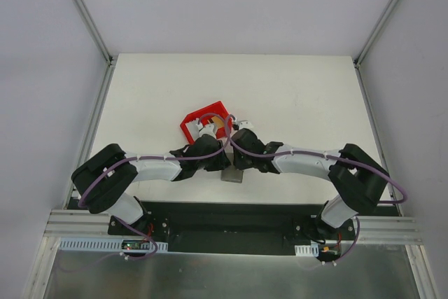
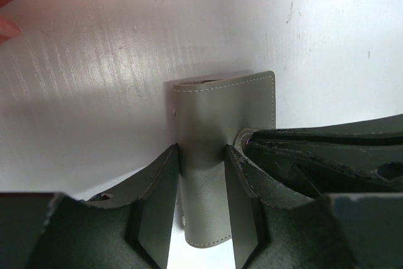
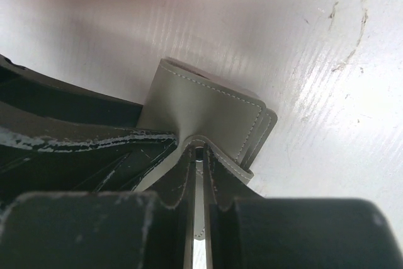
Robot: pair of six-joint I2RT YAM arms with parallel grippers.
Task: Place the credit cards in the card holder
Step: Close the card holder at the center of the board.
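Presently, the opening step: both claws work the holder (image 2: 223, 108), with no card yet in hand. Left gripper (image 2: 201, 150) is clamped across the holder's width, its fingers pressing both sides so the grey skin bows up between them. Right gripper (image 3: 198, 146), jaws all but together, pinches a thin stitched flap at the holder's edge (from the left wrist it shows as the dark finger entering at 3 o'clock).

Top view: the holder lies on the table (image 1: 294, 96) at 5 o'clock from the red bin (image 1: 187, 125), mostly hidden under the two wrists. Cards (image 1: 218, 124) appear to sit in the bin toward its 3 o'clock side, though they are too small there to be sure.

Next move, as judged: peel the flap back against the left hold to expose a slot, then free one claw to fetch a card.

Holder: grey, matte, leather-like, with pale stitching, rounded corners and small studs along one edge.
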